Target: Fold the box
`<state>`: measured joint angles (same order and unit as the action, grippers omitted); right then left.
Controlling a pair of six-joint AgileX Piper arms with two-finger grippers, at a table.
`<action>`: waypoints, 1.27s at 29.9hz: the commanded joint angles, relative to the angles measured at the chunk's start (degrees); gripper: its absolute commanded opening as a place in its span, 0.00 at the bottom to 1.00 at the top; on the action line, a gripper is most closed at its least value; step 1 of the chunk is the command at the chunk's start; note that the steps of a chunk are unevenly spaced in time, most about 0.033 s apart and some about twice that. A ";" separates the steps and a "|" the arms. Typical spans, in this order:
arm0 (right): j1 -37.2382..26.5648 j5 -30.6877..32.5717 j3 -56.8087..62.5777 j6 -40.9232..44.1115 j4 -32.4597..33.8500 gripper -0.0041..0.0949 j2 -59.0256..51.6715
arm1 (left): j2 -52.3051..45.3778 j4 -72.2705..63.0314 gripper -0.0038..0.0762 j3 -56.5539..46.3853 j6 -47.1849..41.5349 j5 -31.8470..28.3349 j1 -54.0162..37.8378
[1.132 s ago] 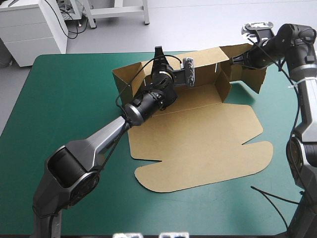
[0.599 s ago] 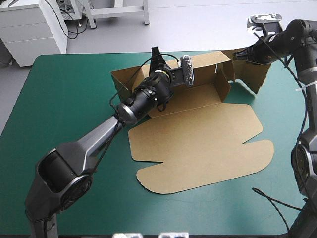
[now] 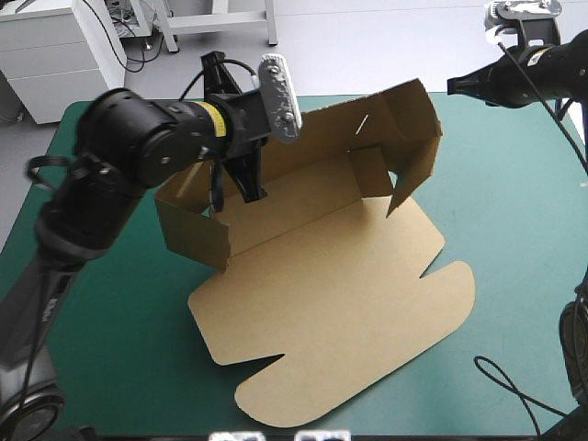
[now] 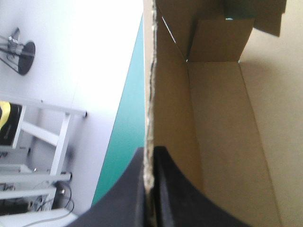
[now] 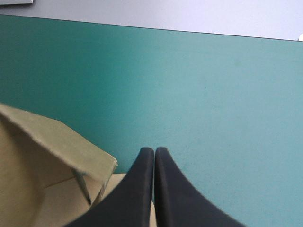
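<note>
Both arms now ride higher: left gripper [image 4: 150, 150] pinches the rear wall of the box [image 3: 340, 303], dragged leftward; right gripper [image 5: 154, 150], pressed together, has let go.

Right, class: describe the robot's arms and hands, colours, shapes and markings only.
The left arm is bulky, rounded, black, with a yellow band near the wrist; the right arm is black, grey lower down. The left hand and right hand each have two broad black fin-shaped fingers.

Walls of the box [image 3: 322, 276] stand mid-table; cover [image 3: 514, 239] at right lies bare
</note>
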<state>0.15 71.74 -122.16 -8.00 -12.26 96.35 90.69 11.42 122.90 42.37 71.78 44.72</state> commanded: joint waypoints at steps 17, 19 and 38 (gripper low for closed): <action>0.01 -0.38 -1.64 0.54 1.73 0.04 -5.31 | -1.77 -9.57 0.04 -10.17 4.84 2.06 0.13; 0.01 -0.38 -1.64 0.54 1.88 0.04 -5.31 | -1.02 -6.56 0.04 -11.92 5.11 1.86 0.13; 0.01 -0.38 -1.64 0.65 0.80 0.04 -2.98 | 7.81 24.75 0.04 -14.34 -5.99 -1.64 7.41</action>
<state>0.15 71.77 -122.16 -7.33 -10.50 94.23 100.21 29.59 108.13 40.38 71.61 48.74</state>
